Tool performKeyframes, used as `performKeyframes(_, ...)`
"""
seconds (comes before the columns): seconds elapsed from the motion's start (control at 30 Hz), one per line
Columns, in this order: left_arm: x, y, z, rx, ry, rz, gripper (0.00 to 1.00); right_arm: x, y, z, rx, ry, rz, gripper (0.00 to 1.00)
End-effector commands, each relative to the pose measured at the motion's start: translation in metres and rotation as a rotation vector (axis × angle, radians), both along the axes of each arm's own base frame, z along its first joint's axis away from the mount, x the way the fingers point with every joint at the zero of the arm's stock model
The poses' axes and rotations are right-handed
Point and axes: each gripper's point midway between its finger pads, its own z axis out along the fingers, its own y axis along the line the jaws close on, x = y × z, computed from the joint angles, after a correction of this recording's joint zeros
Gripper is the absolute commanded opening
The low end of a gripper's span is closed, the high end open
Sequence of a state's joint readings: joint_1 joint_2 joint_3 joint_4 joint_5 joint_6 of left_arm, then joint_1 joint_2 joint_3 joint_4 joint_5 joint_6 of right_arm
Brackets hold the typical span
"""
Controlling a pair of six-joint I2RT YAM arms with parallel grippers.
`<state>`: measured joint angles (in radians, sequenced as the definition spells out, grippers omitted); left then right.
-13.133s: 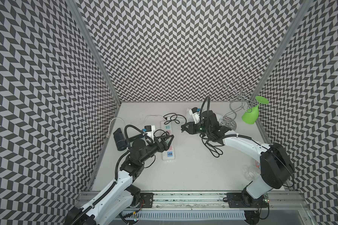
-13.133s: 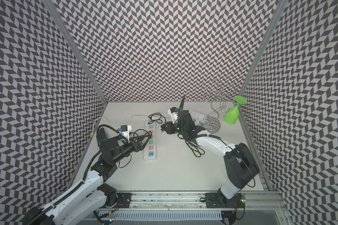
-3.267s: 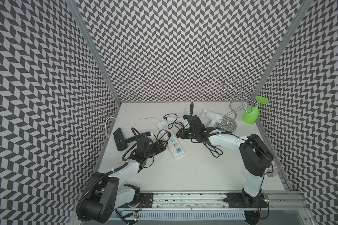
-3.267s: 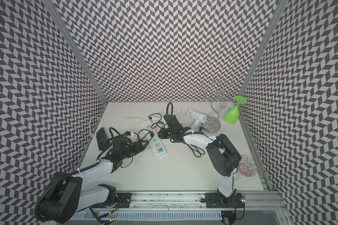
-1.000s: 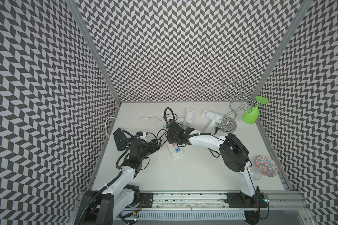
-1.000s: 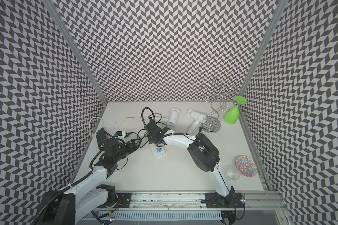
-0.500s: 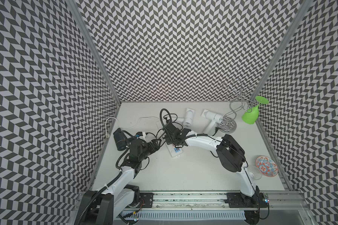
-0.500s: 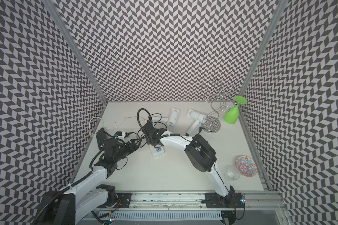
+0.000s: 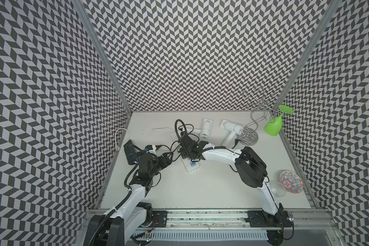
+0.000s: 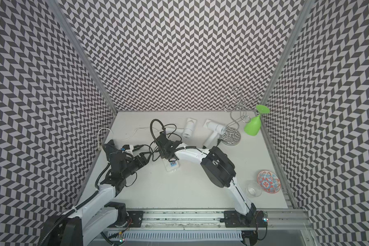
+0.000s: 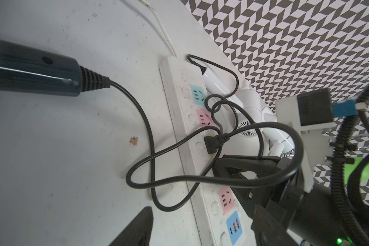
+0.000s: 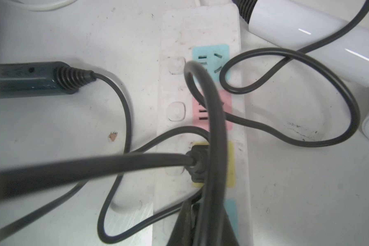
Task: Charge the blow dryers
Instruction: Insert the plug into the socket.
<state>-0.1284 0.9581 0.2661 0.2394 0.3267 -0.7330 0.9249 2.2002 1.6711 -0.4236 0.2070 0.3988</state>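
Note:
A black blow dryer (image 9: 128,152) lies at the left wall, and two white blow dryers (image 9: 206,127) (image 9: 232,127) lie at the back. Their black cords tangle over the white power strip (image 9: 191,167). A black plug (image 12: 197,166) sits in the strip's yellow socket. My right gripper (image 12: 192,204) is at the strip just in front of that plug. It is shut, and a black cord (image 12: 213,127) rises from its fingers. My left gripper (image 9: 168,159) hovers open beside the strip's near end, holding nothing. The black dryer's handle (image 11: 30,72) shows in the left wrist view.
A wire glass rack (image 9: 250,127) and a green goblet (image 9: 273,126) stand at the back right. A patterned bowl (image 9: 291,182) and a clear glass (image 9: 278,189) sit at the right. The strip's white lead (image 9: 136,138) runs to the left wall.
My right gripper came left from the white dryers to the strip and edged slightly further left in the last second. The left gripper has stayed open and come lower.

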Motion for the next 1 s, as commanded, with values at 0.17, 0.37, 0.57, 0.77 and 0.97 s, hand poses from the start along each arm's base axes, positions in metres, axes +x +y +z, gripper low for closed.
performKeyframes(0.17,-0.003,0.004,-0.006,0.01,0.006,0.006,0.76,-0.058,-0.063,-0.109,-0.268,0.289,0.028,0.0)
performKeyframes(0.37,-0.003,0.004,-0.008,0.011,0.01,0.003,0.76,-0.057,-0.063,-0.114,-0.287,0.292,0.031,0.0)
performKeyframes(0.57,-0.004,0.003,-0.006,0.007,0.003,-0.001,0.76,-0.052,-0.062,-0.106,-0.297,0.275,0.025,0.0)
performKeyframes(0.77,-0.004,0.002,-0.004,-0.002,-0.004,-0.01,0.76,-0.041,-0.049,-0.075,-0.253,0.227,0.026,0.24)
performKeyframes(0.97,-0.005,0.001,-0.002,-0.006,-0.012,-0.014,0.76,-0.024,-0.033,-0.042,-0.22,0.169,0.026,0.48)
